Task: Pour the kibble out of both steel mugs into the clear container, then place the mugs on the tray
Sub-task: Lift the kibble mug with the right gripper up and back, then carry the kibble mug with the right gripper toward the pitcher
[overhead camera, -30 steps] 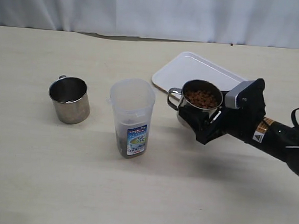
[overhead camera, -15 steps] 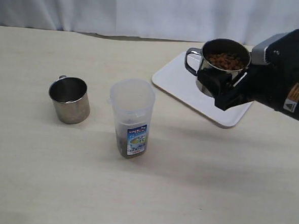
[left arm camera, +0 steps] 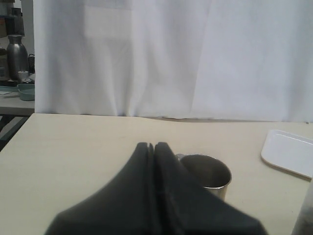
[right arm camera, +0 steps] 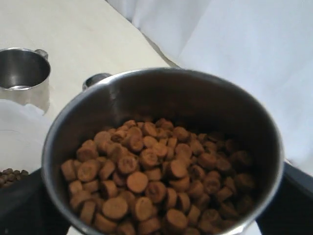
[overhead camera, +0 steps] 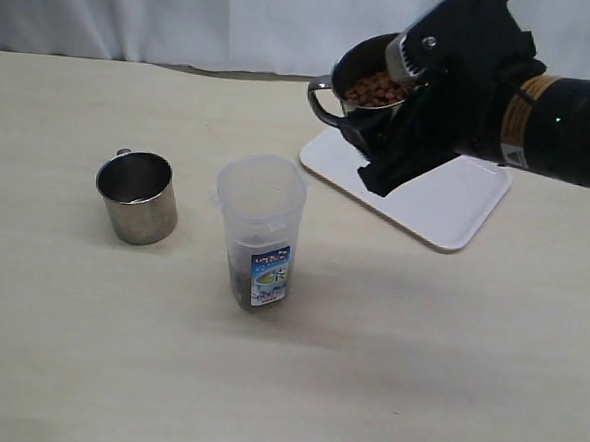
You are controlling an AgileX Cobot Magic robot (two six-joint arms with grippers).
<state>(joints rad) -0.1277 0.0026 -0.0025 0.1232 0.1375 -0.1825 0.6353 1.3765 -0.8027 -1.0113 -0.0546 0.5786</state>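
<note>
The pale counter (overhead camera: pixel 86 369) fills most of the exterior view, and a white curtain (overhead camera: pixel 187 14) hangs along its far edge. The black right arm (overhead camera: pixel 571 128) reaches in from the right side, raised above the counter. The white tray (overhead camera: pixel 456 206) lies flat on the far right part of the counter with nothing resting on it. The clear container (overhead camera: pixel 259 229) stands upright and lidless near the middle, apart from the tray's near-left corner. The right tool (overhead camera: pixel 385 136) is clamped wide around the body of the held mug (overhead camera: pixel 360 65). It carries the mug in the air over the tray's left end, higher than the container's rim and to its right. The mug's mouth faces up and its handle points left. The empty mug (overhead camera: pixel 136 196) stands upright on the counter to the left of the container, well apart from it. The left tool (left arm camera: pixel 152 147) has its fingers pressed together on nothing and hangs over the counter near the empty mug. A small blue-green-white label (overhead camera: pixel 272 272) sits low on the container's side. Reddish-brown kibble (overhead camera: pixel 378 88) fills much of the held mug, and a shallow dark layer of it lies in the bottom of the container.
</note>
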